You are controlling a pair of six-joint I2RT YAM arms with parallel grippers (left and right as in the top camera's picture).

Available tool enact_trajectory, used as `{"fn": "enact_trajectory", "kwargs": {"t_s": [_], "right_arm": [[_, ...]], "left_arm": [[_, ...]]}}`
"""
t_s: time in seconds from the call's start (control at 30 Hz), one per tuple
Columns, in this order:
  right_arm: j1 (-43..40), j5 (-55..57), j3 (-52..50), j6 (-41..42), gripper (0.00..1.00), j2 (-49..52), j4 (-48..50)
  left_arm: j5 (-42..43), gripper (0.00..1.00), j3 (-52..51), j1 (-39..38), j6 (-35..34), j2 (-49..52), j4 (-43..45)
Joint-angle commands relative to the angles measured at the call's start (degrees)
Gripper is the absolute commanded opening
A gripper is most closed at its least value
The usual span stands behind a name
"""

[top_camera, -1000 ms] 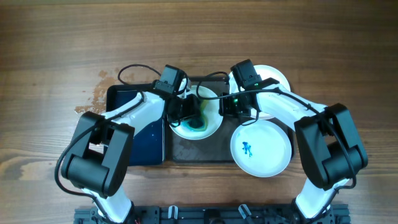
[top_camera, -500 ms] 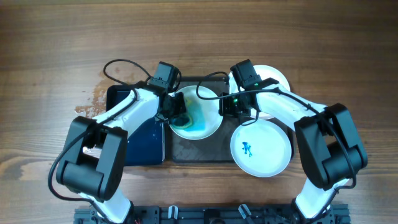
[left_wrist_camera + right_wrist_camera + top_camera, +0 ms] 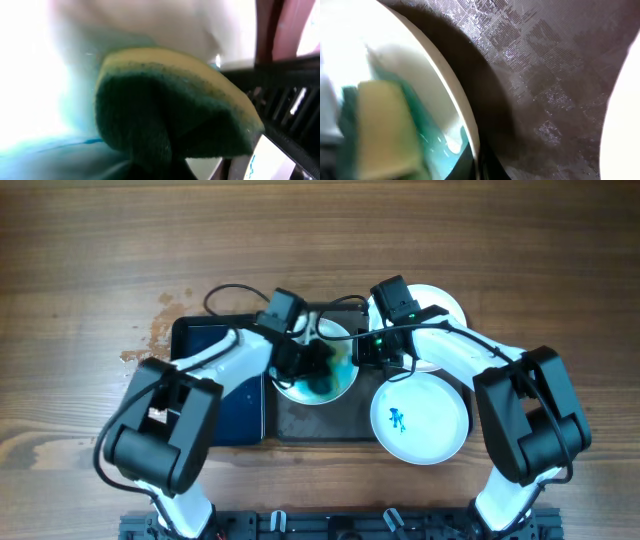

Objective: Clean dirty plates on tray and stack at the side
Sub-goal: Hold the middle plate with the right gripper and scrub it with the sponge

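Nearest the arm bases, locate the first round white shallow plate (image 3: pixel 435 425). It lies flat at the near right end of the large dark grey-brown rectangular tray (image 3: pixel 320 420) and just inside that tray's right edge. It carries a small blue smear (image 3: pixel 397 420) left of its centre. To your left, the smaller dark blue tray (image 3: pixel 240 415) sits just beside the grey-brown tray, partly under the left arm.

Next, find the second plate (image 3: pixel 345 383) at the left end of the grey-brown tray. A teal film (image 3: pixel 322 385) covers its floor. The left gripper (image 3: pixel 305 358) is clamped on a yellow sponge with a dark green scouring face (image 3: pixel 165 115). In the left wrist view the sponge is pinched into a fold, green face toward the camera, and set against the wet plate.

The right gripper (image 3: pixel 372 352) stands at the right rim of the second plate. In the right wrist view the rim curves down to the bottom edge of the frame, where one dark fingertip (image 3: pixel 484 167) lies on its outer side. The other fingertip does not show, so you cannot tell whether the jaws grip the rim or are shut beside it.

Farthest out, the third plate (image 3: pixel 445 305) is plain white and lies behind the right arm, at the tray's far right corner. The arm hides whether it rests on the tray or on the brown wooden table (image 3: pixel 100 240).
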Motion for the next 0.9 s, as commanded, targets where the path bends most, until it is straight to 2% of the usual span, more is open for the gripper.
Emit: {"fn": "enact_trajectory", "kwargs": {"t_s": [0.0, 0.13, 0.27, 0.37, 0.43, 0.5, 0.57, 0.67, 0.73, 0.87], "right_arm": [[0.8, 1.9, 0.1, 0.5, 0.04, 1.4, -0.3], [0.8, 1.9, 0.1, 0.5, 0.04, 1.4, -0.3], [0.8, 2.0, 0.1, 0.5, 0.04, 1.4, -0.3], [0.8, 2.2, 0.1, 0.6, 0.04, 1.4, -0.3], [0.8, 2.2, 0.1, 0.6, 0.04, 1.4, -0.3], [0.8, 2.2, 0.1, 0.6, 0.04, 1.4, -0.3], [0.8, 2.4, 0.1, 0.7, 0.04, 1.4, -0.5], [0.8, 2.4, 0.1, 0.7, 0.04, 1.4, -0.5], [0.8, 2.4, 0.1, 0.7, 0.04, 1.4, -0.5], [0.8, 2.4, 0.1, 0.7, 0.04, 1.4, -0.5]], "left_arm": [[-15.2, 0.04, -1.9, 8.2, -2.5, 2.3, -0.9], [-19.5, 0.04, -1.9, 13.0, -2.5, 2.3, -2.7], [-18.6, 0.04, -1.9, 11.6, -0.8, 2.3, -7.0], [-3.9, 0.04, -1.9, 7.1, 8.3, 2.3, -6.5], [6.6, 0.04, -1.9, 3.0, 9.6, 2.3, -4.0], [10.7, 0.04, -1.9, 0.4, 9.3, 2.3, -1.3], [10.9, 0.04, -1.9, -1.9, 5.7, 2.3, 0.7], [10.6, 0.04, -1.9, -2.3, 4.8, 2.3, 1.6], [5.7, 0.04, -1.9, -0.3, 3.5, 2.3, 2.6], [-5.3, 0.04, -1.9, 8.3, 2.0, 2.3, 3.2]]}}
